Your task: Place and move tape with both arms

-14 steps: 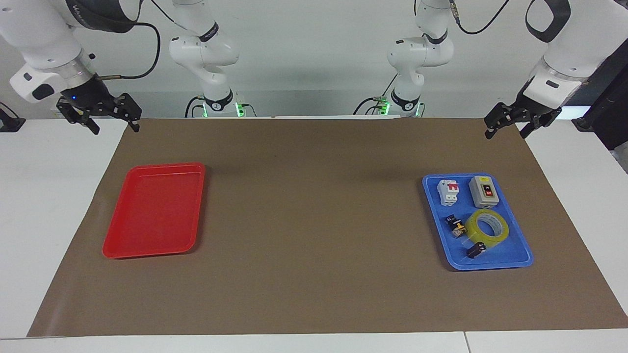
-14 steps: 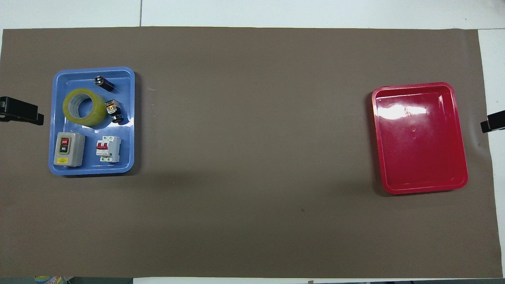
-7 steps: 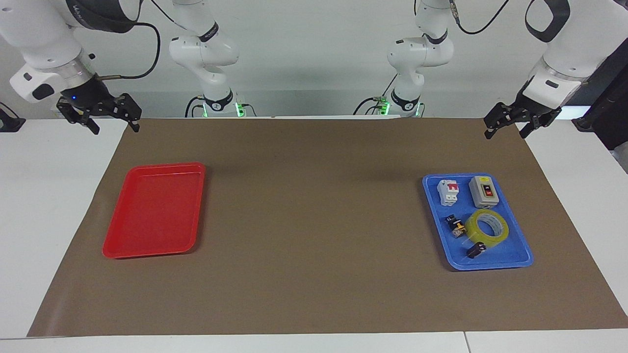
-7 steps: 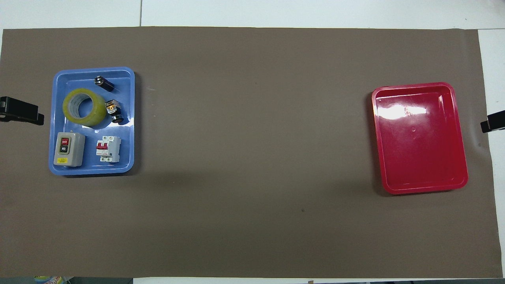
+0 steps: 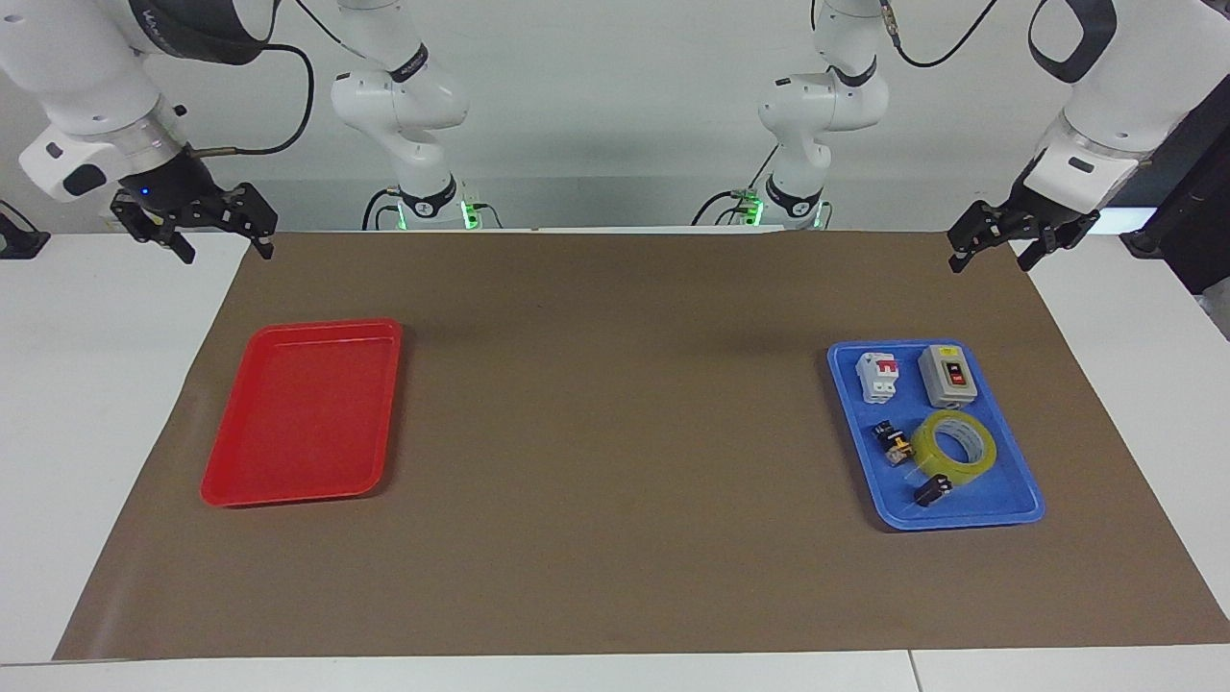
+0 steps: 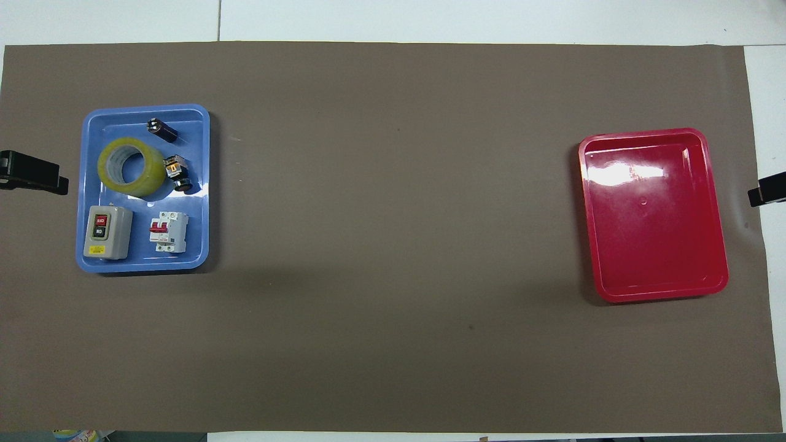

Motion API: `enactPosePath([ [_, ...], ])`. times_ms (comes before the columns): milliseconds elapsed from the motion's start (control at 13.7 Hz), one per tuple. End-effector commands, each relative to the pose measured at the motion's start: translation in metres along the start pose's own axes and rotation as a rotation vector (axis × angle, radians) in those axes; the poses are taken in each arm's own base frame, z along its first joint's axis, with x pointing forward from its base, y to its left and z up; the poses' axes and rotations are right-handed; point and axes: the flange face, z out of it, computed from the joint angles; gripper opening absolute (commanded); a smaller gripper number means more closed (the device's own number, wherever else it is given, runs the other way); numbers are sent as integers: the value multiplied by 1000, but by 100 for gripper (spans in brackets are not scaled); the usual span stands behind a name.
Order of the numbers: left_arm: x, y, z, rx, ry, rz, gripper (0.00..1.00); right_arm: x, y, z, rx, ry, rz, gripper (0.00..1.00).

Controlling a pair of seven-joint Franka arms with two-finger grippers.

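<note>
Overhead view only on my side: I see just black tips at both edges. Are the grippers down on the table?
Observer: No. The left gripper hangs in the air by the mat's edge, well clear of the tape in the blue tray.
Operator: Its fingers?
Observer: Open, holding nothing.
Operator: Right side?
Observer: The right gripper is raised too, open, by the mat's edge at its own end, apart from the red tray.

Even, bright overhead light; soft shadows on the brown mat (image 5: 615,432); glare on the red tray (image 6: 632,172); focus sharp.
</note>
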Motion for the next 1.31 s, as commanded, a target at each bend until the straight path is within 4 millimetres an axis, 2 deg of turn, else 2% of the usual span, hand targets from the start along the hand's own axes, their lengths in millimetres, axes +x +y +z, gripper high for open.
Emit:
enactPosePath([
  [0,-5,-2,-3,11,26,12,100,-3,1,-1,16,14,-6,100],
  [218,3,-17,6,13,37,9,100,-3,1,-1,16,14,-7,100],
  [437,29,-35,34,16,59,-14,100,-3,1,-1,17,13,-7,100],
  [728,76,-50,100,20,75,-26,100,-3,1,-1,17,13,-7,100],
  [874,92,-63,131,21,78,-43,100,-3,1,-1,16,14,-7,100],
  [1019,109,-66,161,22,101,-45,100,-3,0,-1,17,13,-9,100],
  [1238,120,-85,191,27,125,-62,100,-3,1,-1,17,13,-7,100],
])
